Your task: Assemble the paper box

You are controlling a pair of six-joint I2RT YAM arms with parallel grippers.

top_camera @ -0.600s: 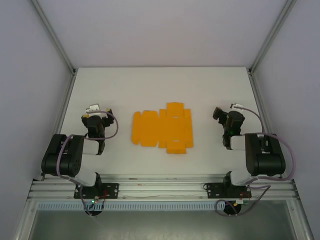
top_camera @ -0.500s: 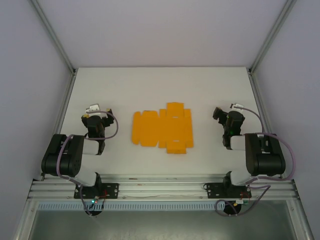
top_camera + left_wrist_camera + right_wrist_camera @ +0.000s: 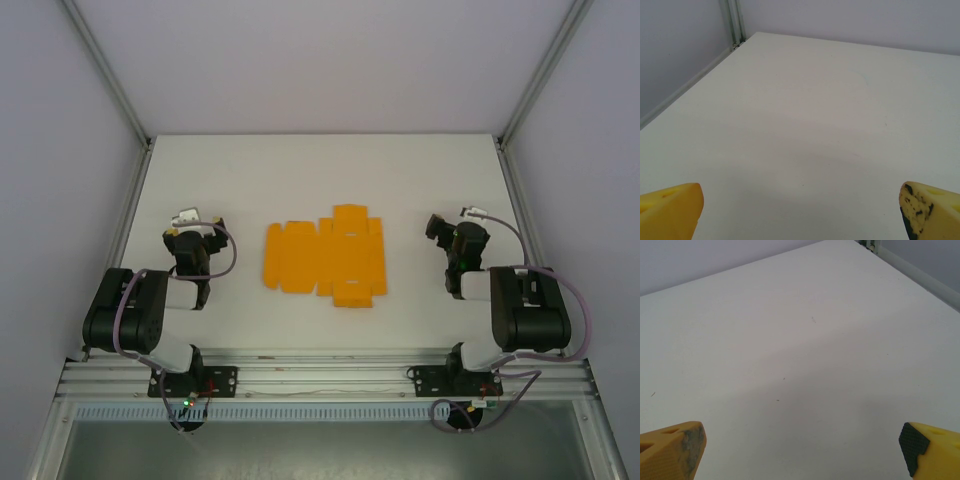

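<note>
The left gripper [image 3: 190, 238] and right gripper [image 3: 447, 232] are both spread wide and empty, one to each side of the paper box [image 3: 325, 259] and well apart from it. The box lies as a flat, unfolded cutout on the bench [image 3: 320, 170]. Nothing has shifted in the last moment, so folding looks not yet begun.

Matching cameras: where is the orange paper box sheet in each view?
Top external: paper box, a flat cutout in the middle of the white table.
Left wrist: table surface ahead of the open left gripper.
Right wrist: table surface ahead of the open right gripper.
Shared landmark: the white table.
</note>
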